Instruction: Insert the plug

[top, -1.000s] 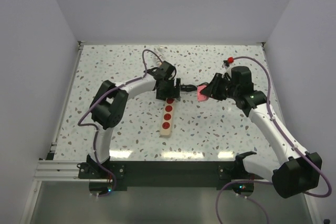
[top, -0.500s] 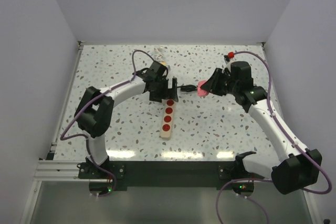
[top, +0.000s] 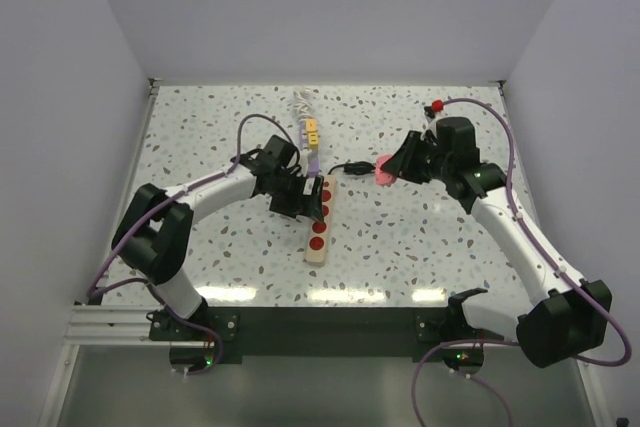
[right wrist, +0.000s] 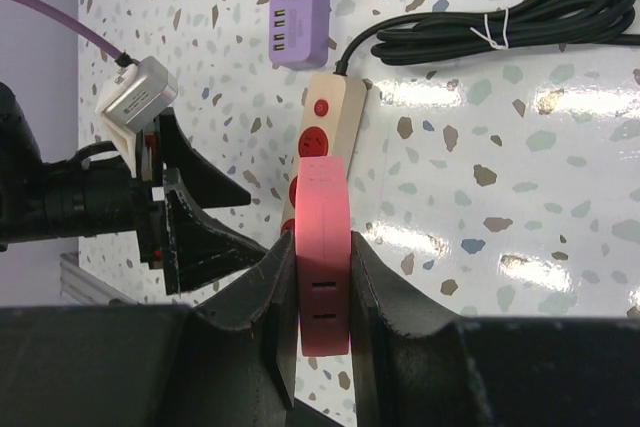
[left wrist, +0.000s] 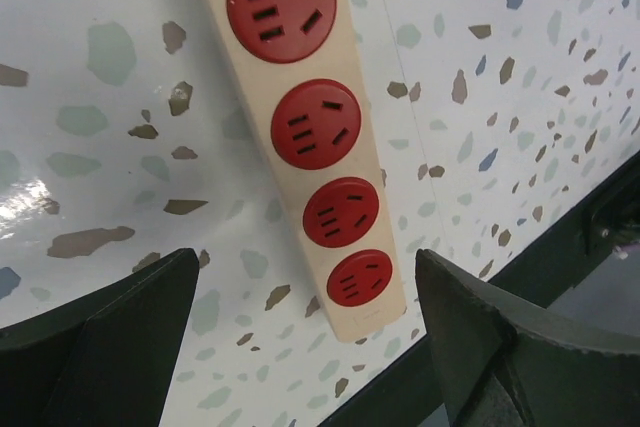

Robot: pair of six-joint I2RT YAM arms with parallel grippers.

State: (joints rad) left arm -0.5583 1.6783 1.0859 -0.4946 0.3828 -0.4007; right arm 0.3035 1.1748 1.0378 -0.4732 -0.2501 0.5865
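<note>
A robotics lab cell: plain white walls rise beyond and beside the left gripper and right gripper. A speckled tabletop lies beneath them, an aluminium rail sits well behind, and purple cables trail back from them.

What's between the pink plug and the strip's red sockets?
A black cord lies between the pink plug and the power strip. The open left gripper hangs beside the strip's far end and might crowd it.

Beige power strip on speckled table
</note>
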